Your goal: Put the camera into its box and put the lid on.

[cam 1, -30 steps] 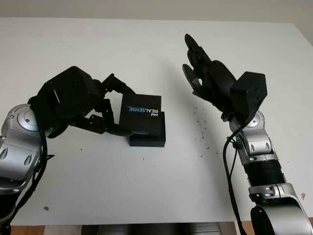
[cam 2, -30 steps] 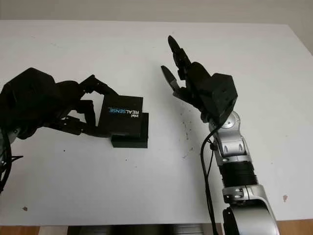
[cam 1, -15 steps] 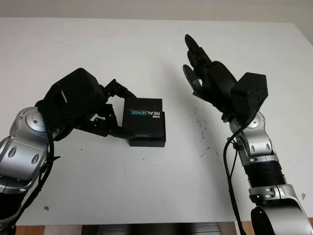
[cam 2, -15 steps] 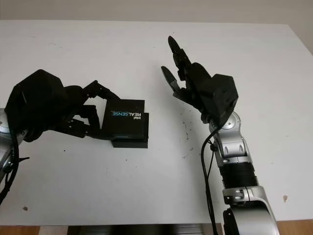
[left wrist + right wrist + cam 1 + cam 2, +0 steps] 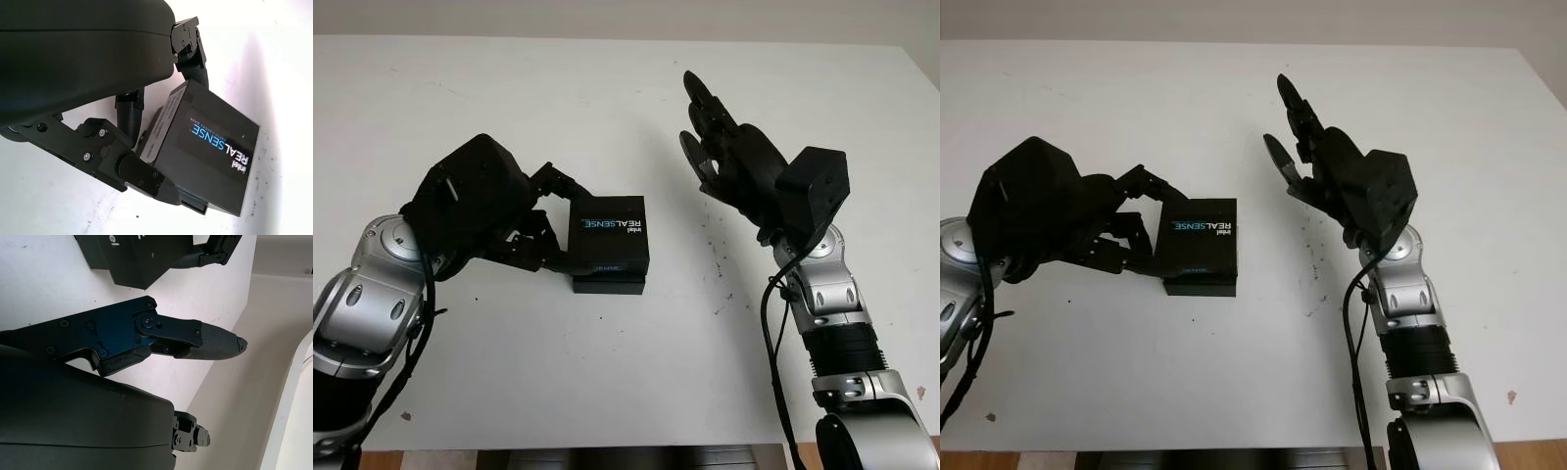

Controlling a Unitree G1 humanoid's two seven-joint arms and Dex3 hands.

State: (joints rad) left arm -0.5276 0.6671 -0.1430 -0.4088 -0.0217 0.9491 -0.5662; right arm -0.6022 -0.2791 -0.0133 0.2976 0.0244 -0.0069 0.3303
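Observation:
A black lid printed REALSENSE sits slightly tilted on top of the black box base, whose front edge sticks out below it. My left hand is shut on the lid's left side, with fingers above and below its edge. In the left wrist view the lid covers most of the base. The lid hides what is inside the box. To the right of the box, my right hand is held up open, apart from it.
The white table stretches around the box on all sides. A few small dark specks lie between the box and the right arm. The table's front edge runs along the bottom of the head views.
My left hand has carried the lid to the right, so it now lies more squarely over the box base. The right hand has stayed still.

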